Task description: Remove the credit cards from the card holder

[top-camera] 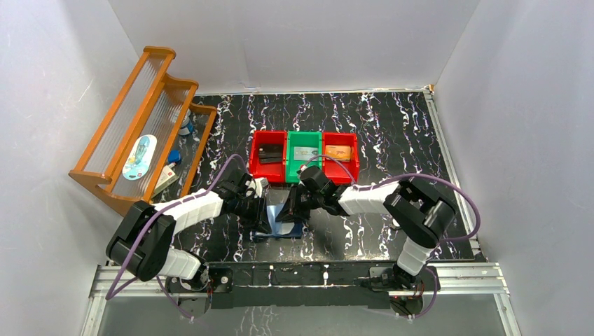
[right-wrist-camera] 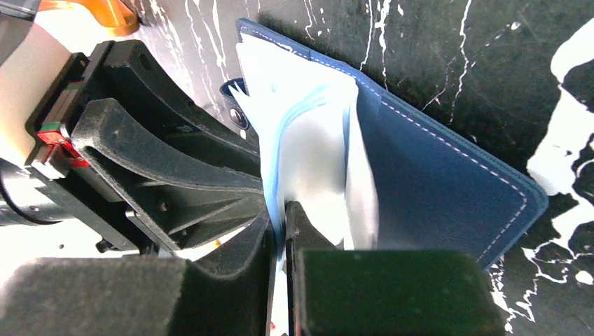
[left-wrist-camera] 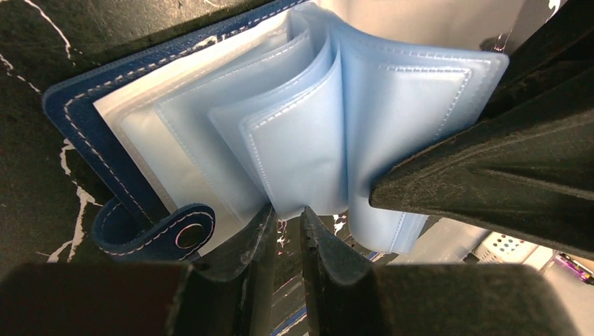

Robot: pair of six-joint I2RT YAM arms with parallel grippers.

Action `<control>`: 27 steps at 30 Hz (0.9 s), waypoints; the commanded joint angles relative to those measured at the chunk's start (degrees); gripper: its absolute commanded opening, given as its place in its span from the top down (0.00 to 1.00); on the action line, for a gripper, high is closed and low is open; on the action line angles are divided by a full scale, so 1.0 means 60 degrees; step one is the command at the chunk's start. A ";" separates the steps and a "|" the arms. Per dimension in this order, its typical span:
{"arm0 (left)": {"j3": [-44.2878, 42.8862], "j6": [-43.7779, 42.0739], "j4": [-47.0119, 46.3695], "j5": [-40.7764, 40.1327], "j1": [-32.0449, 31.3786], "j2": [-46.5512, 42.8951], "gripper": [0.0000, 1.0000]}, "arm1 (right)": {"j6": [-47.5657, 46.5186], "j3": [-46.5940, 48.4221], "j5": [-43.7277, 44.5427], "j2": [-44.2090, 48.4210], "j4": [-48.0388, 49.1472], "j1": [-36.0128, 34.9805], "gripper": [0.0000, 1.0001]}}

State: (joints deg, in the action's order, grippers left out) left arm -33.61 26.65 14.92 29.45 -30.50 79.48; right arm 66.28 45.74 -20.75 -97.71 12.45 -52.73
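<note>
The navy-blue card holder [top-camera: 280,222] lies open on the black marbled table between my two grippers, its pale blue sleeves [left-wrist-camera: 308,133] fanned upward. My left gripper [left-wrist-camera: 287,220] is shut on nothing at the lower edge of a bunch of sleeves, only a narrow slit showing between its fingers. Opposite it, my right gripper [right-wrist-camera: 282,217] is shut on one thin blue sleeve [right-wrist-camera: 277,175]. The navy cover [right-wrist-camera: 434,175] lies flat to its right. A black credit card [top-camera: 270,155] rests in the left red bin [top-camera: 255,157]. I cannot tell whether any sleeve holds a card.
A green bin [top-camera: 303,137] with a silver-grey card and a right red bin [top-camera: 354,157] with an orange card stand just behind the card holder. A wooden rack [top-camera: 140,119] leans at the left. White walls close in the table.
</note>
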 commanded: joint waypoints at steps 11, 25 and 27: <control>-0.0517 0.0214 0.0874 -0.1208 -0.0036 -0.1610 0.60 | -0.0571 -0.0093 0.2185 0.1673 -0.3218 0.0566 0.73; -0.2204 0.0764 0.2545 -0.6839 0.0022 -0.4615 0.02 | -0.2806 0.0848 0.6552 0.5404 -0.5420 0.0691 0.18; -0.2491 0.0806 0.2687 -0.7722 0.0023 -0.4916 0.02 | -0.3720 0.0971 0.7116 0.5970 -0.5285 0.0695 0.13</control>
State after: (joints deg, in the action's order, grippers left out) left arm -44.38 29.82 26.87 -1.15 -30.50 54.08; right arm 53.84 47.75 10.90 -68.14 -18.83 -48.75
